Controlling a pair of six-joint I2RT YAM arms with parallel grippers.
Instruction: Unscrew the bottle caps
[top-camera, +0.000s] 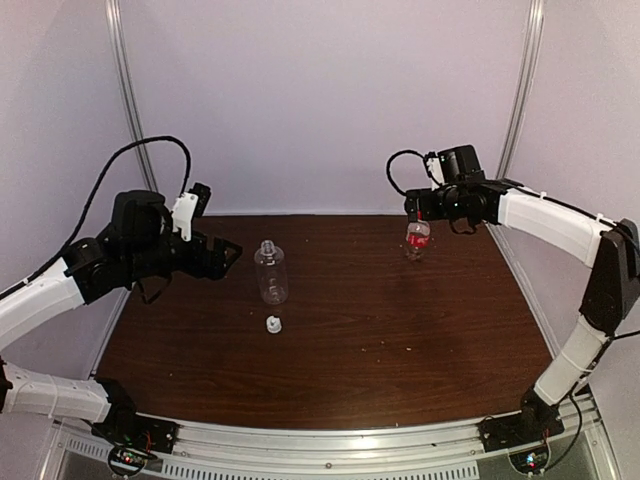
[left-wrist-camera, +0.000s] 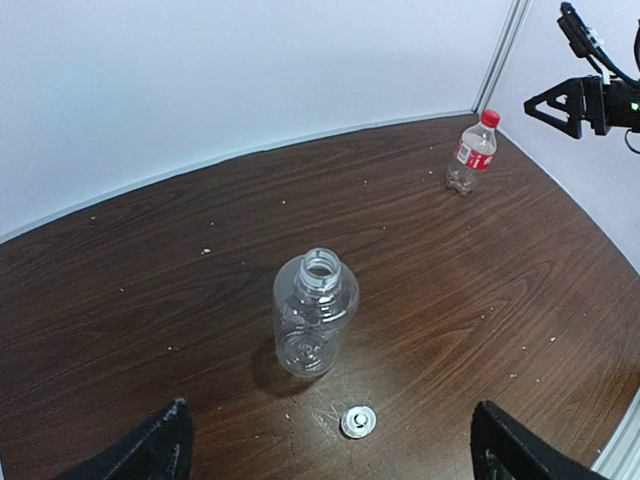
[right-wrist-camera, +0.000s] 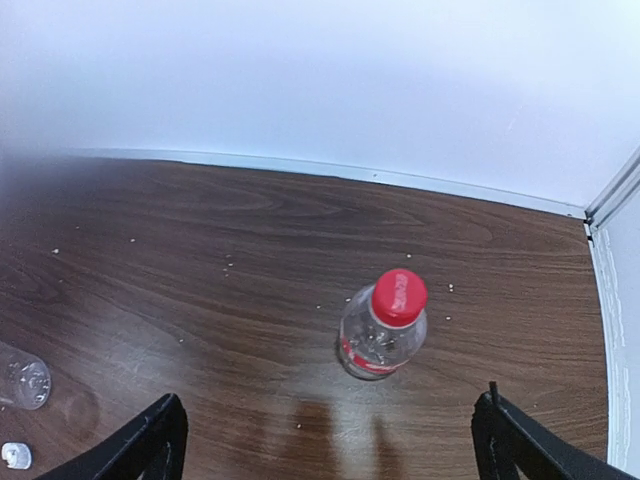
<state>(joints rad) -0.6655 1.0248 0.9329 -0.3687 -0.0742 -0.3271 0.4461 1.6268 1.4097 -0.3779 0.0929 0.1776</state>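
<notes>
**One cap off, one cap on**

The plain bottle (top-camera: 271, 272) (left-wrist-camera: 315, 325) stands upright left of the middle of the brown wooden surface (top-camera: 400, 330), its mouth open. The white cap (top-camera: 273, 323) (left-wrist-camera: 358, 421) lies on the surface just beside the bottle on its near side, apart from it, with its hollow side up. The left end effector (top-camera: 228, 255) (left-wrist-camera: 330, 410) is held to the left of this bottle. Its fingers are spread wide, they hold nothing, and they touch neither the bottle nor the cap.

The bottle with the red label band (top-camera: 417, 240) (left-wrist-camera: 472, 155) (right-wrist-camera: 382, 340) stands upright at the far right of the surface, near the back wall and well apart from the plain bottle. The red cap (left-wrist-camera: 489, 118) (right-wrist-camera: 398, 296) sits on its neck. The right end effector (top-camera: 415, 210) (right-wrist-camera: 330, 398) hangs above this bottle with its fingers wide apart and empty, clear of the cap. In the right wrist view the bottle shows between the two fingers, somewhat to the right of the midline.

Small pale crumbs are scattered over the surface.
</notes>
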